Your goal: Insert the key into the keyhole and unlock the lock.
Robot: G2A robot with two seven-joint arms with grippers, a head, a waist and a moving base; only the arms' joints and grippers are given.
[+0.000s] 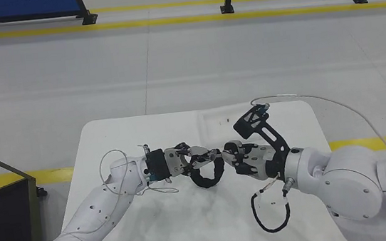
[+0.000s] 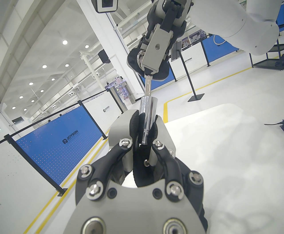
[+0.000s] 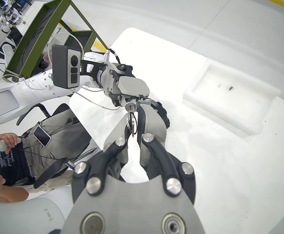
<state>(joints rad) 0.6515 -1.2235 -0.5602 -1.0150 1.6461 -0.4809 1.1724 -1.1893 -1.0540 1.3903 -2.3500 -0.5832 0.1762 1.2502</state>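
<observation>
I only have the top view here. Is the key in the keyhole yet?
Observer: In the left wrist view, the silver metal key has its tip at the end of the shiny chrome cylinder lock. Most of its blade is outside.
Operator: Is the lock held?
Observer: Yes, the left fingers are shut around the cylinder's middle.
Operator: And the key?
Observer: The right fingers pinch its head end, pointing it at the keyhole.

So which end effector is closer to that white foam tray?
Right. The right end effector, holding the key, is just robot-side of the tray; the left end effector, holding the lock, is farther off.
</observation>
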